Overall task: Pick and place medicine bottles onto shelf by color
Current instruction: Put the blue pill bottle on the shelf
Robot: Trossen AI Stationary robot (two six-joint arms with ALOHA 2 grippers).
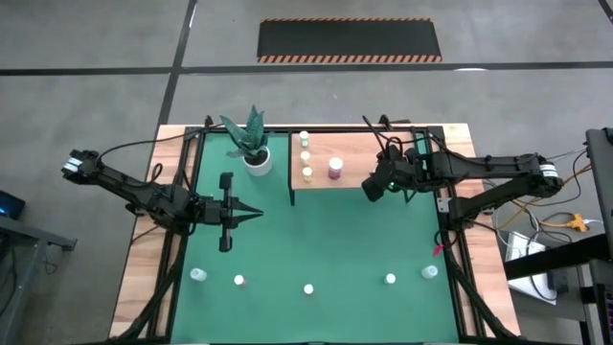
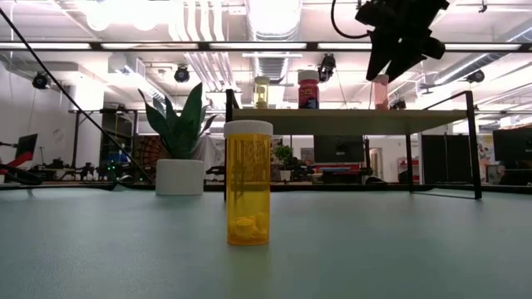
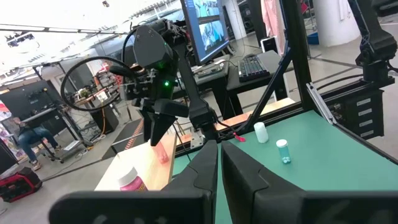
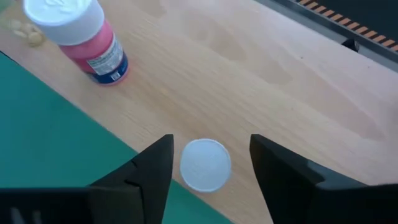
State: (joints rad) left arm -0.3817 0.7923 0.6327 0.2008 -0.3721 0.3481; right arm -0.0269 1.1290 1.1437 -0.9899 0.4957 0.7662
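Right gripper [image 4: 208, 163] hung spread, empty, over pink bottle [image 4: 205, 165] beside large magenta bottle [image 4: 78, 38] on shelf [image 4: 261, 81]: grouping by color. Left gripper [image 3: 217, 163] pinched closed, empty, waited.

The light-brown wooden shelf [image 1: 364, 172] stands at the green-matted surface's [image 1: 316, 240] far side, right of the white potted plant [image 1: 254, 153]. Five white-capped medicine bottles [image 1: 306, 155] stand on it; five more [image 1: 308, 287] line the near edge.

Your left gripper [image 3: 219, 163] hangs with fingers together; beyond it the right gripper [image 3: 157, 129] hovers over a pink bottle [image 3: 160, 149] on the shelf [image 3: 142, 165].
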